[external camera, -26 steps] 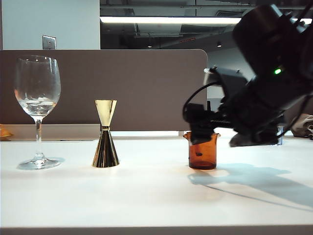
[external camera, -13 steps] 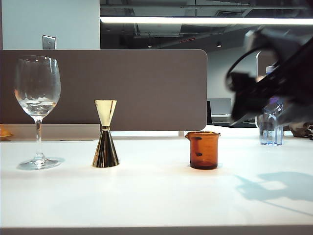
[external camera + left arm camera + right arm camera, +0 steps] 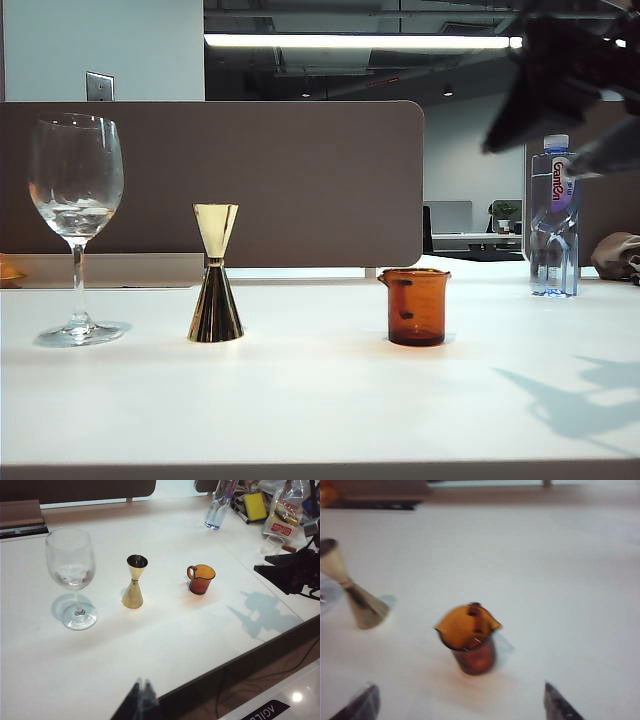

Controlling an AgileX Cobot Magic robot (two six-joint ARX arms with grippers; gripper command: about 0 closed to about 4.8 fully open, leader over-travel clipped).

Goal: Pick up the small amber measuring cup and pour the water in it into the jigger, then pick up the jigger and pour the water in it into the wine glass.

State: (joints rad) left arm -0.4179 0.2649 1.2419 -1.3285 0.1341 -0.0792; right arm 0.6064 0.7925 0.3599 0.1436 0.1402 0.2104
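Table (image 3: pixel 300 400): white; carries all three task vessels in a row, none touching another.
Wine glass (image 3: pixel 77 228): upright towards the table's left end, a little clear water (image 3: pixel 75 218) in the bowl; the left wrist view shows its round foot.
Plastic bottle (image 3: pixel 554 215): blue-capped, by the table's far right edge.
Jigger (image 3: pixel 216 287): upright between wine glass and cup, narrow cone on top; both wrist views look into its dark mouth.
Small amber measuring cup (image 3: pixel 415 306): upright, right of the jigger, untouched; the right wrist view shows spout and handle from above.
Right gripper (image 3: pixel 462 702): raised to the right of the cup, jaws wide apart, holding nothing; blurred dark shape at upper right in the exterior view.
Left gripper (image 3: pixel 140 700): off the table's near edge; only its tips show, the jaws shut on nothing.
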